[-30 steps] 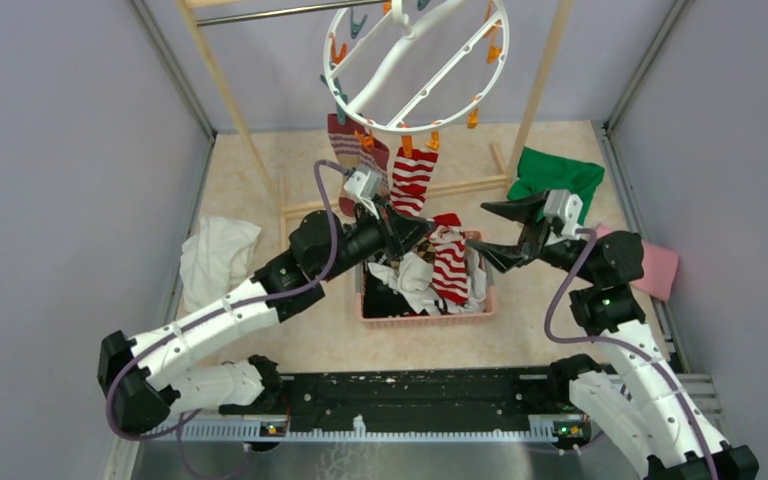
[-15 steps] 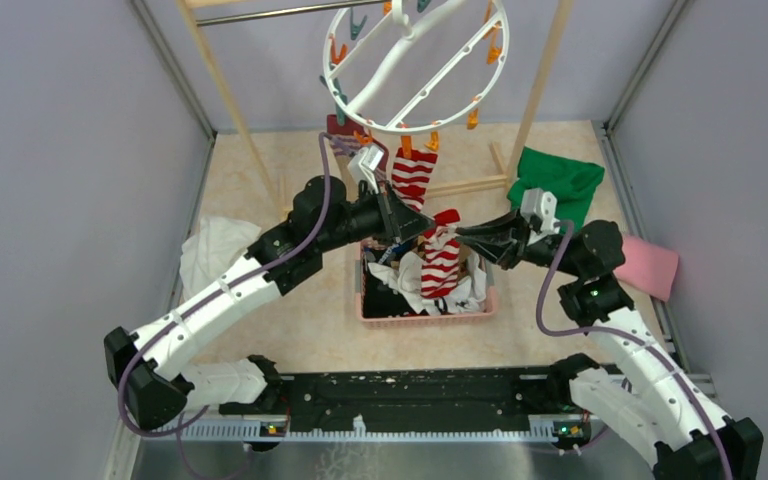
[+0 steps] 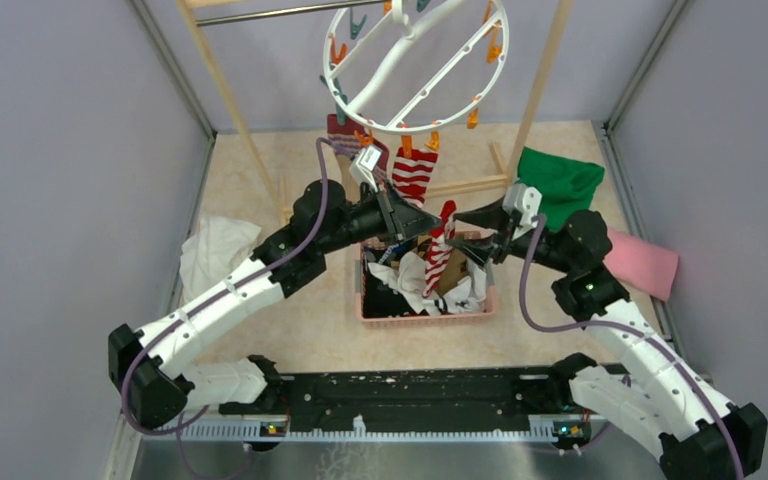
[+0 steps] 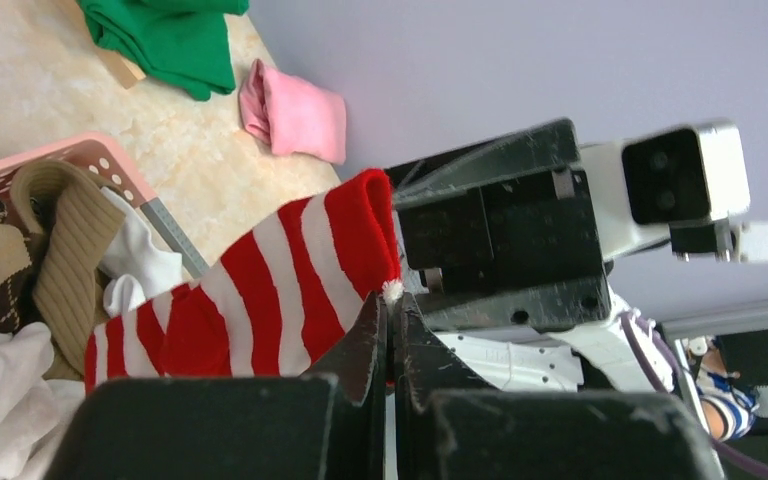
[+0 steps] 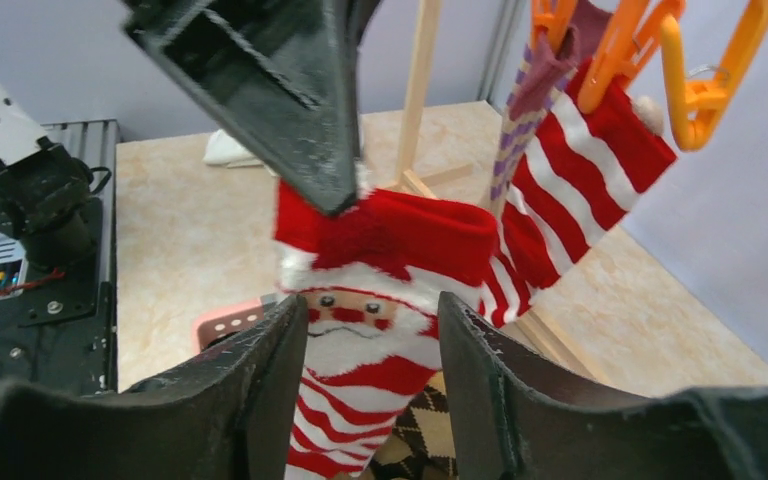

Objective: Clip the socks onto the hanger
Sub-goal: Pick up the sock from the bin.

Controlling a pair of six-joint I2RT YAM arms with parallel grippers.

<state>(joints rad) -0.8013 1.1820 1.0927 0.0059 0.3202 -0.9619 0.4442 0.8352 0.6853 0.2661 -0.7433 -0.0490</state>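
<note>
Now the left gripper (image 4: 392,303) pinches the striped sock (image 4: 260,290) by its red cuff above the basket (image 3: 425,319); the right gripper (image 5: 372,302) gapes wide beside it.

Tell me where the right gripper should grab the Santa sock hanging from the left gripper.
Probably the red cuff, beside the left gripper, coming from the right. The sock hangs limp from that cuff, and the open right gripper straddles it just below.

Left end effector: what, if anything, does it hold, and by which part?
The red-and-white striped sock, pinched at the edge of its red cuff by the shut left end effector.
</note>
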